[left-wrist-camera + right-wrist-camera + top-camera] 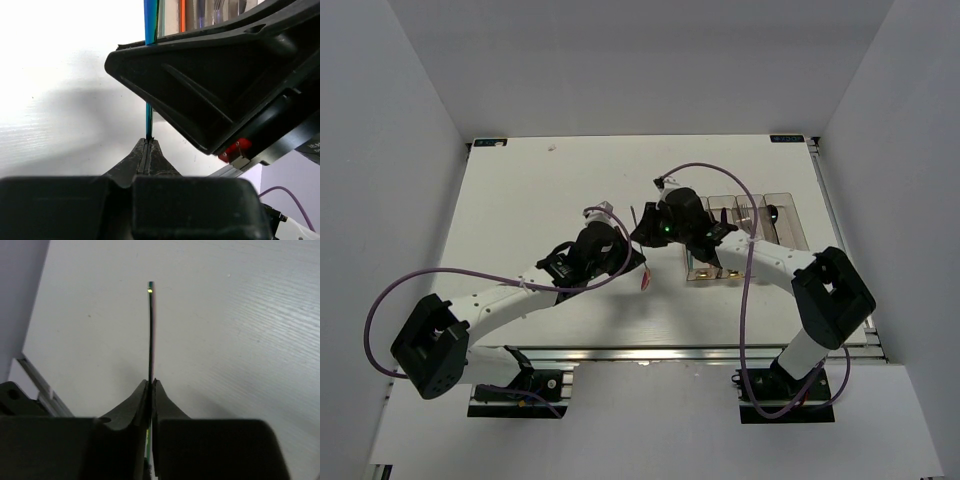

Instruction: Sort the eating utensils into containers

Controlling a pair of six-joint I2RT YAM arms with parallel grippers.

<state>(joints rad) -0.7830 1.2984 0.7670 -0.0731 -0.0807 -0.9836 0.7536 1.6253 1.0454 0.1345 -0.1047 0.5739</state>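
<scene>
A row of four narrow clear plastic bins [745, 212] was set on the flat white table [540, 190], right of centre and behind the right forearm. Just left of the bins the two grippers were brought close together. A thin blue-purple iridescent spoon [148, 75] was pinched at its lower end in the left gripper [148, 143] and ran upward behind the right gripper's body. A thin dark edge-on utensil [150, 335] was clamped in the right gripper [151, 385], pointing away over the table. A slim orange chopstick [183, 15] was seen inside the bins.
</scene>
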